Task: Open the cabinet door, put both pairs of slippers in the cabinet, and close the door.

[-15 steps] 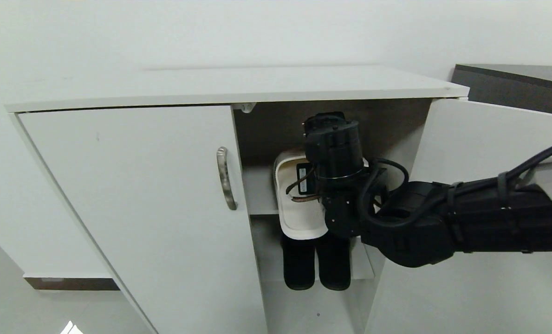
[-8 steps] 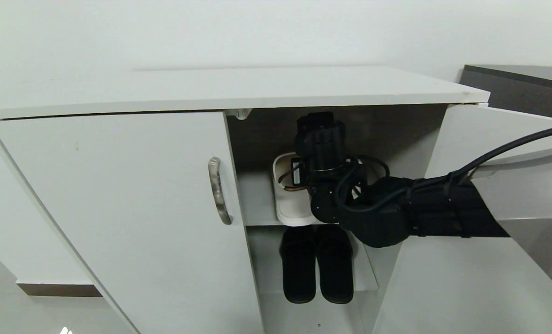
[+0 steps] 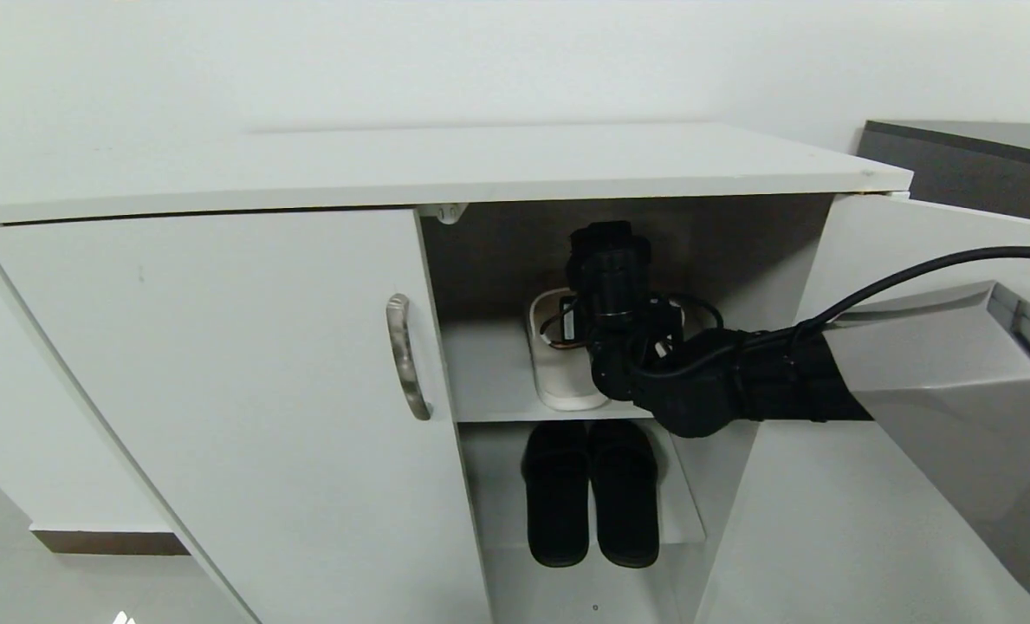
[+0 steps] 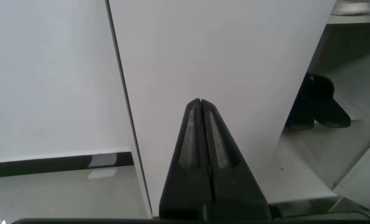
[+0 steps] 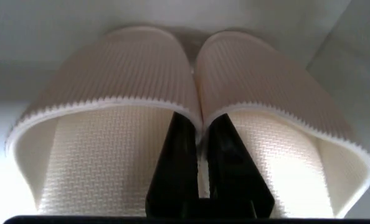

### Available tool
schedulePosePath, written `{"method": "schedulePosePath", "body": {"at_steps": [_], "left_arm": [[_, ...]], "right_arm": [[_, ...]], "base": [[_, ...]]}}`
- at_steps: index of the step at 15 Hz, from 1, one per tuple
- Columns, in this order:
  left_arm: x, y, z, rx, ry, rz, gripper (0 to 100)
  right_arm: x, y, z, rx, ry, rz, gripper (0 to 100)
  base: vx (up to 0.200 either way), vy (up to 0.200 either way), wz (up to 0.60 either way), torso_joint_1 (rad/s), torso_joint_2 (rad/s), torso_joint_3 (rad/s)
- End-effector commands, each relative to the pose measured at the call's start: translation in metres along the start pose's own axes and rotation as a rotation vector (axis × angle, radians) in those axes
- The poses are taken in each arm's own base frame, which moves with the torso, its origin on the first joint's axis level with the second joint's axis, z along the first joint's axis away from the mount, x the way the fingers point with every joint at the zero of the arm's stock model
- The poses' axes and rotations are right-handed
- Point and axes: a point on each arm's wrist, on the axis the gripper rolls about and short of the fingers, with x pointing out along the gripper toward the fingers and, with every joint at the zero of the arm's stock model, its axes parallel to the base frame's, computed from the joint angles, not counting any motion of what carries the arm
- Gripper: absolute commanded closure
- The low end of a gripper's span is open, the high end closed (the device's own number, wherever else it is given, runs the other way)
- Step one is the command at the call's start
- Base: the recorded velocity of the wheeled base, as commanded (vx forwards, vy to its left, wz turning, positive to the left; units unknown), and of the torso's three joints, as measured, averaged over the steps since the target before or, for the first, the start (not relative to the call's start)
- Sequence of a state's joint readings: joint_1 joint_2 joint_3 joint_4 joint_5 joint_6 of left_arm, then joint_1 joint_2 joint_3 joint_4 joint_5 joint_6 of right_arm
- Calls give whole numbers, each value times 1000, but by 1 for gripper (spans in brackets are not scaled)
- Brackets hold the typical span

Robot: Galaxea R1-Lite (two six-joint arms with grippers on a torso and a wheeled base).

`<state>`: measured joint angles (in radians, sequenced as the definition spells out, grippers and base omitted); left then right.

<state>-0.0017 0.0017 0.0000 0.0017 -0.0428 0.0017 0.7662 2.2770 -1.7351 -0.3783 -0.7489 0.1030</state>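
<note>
The cabinet (image 3: 445,165) stood against a plain wall, its left door (image 3: 220,373) shut with a curved metal handle (image 3: 404,355) near the inner edge, its right door (image 3: 809,537) swung wide open. A dark-topped unit (image 3: 956,165) sat behind and to the right. On the lower shelf (image 3: 683,511) the black slippers (image 3: 591,494) lay side by side, heels toward the opening.

The right arm (image 3: 722,390) reached in past the open door into the upper compartment, its wrist bent so the hand pointed toward the back panel. There the white slippers (image 3: 558,381) lay on the upper shelf (image 3: 489,373), toes to the rear. The right gripper (image 5: 200,124) had one finger inside each slipper, the two pinching the adjoining inner walls together – a narrow, closed hold on the pair. The left gripper (image 4: 200,106) hung low in front of the shut door, its fingers pressed flat together with nothing between them.

From the head, the wrist covered the gripper's fingers and most of the right-hand white slipper – whether both soles sat fully on the shelf could not be told.
</note>
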Motion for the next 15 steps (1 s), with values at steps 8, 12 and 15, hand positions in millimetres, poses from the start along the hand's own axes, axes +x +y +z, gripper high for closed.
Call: {"method": "schedulePosePath", "body": {"at_steps": [8,12,15], "left_arm": [[0,0,0,-3,0,0,100],[0,0,0,-3,0,0,100],[0,0,0,-3,0,0,100]], "right_arm": [[-14,-9,0,-21,23,8,0],[-76,-26,24,19,35,178,0],[-120,-43,27,33,72,323,0]], "base": [[0,0,0,0,0,0],[0,0,0,0,0,0],[0,0,0,0,0,0]]}}
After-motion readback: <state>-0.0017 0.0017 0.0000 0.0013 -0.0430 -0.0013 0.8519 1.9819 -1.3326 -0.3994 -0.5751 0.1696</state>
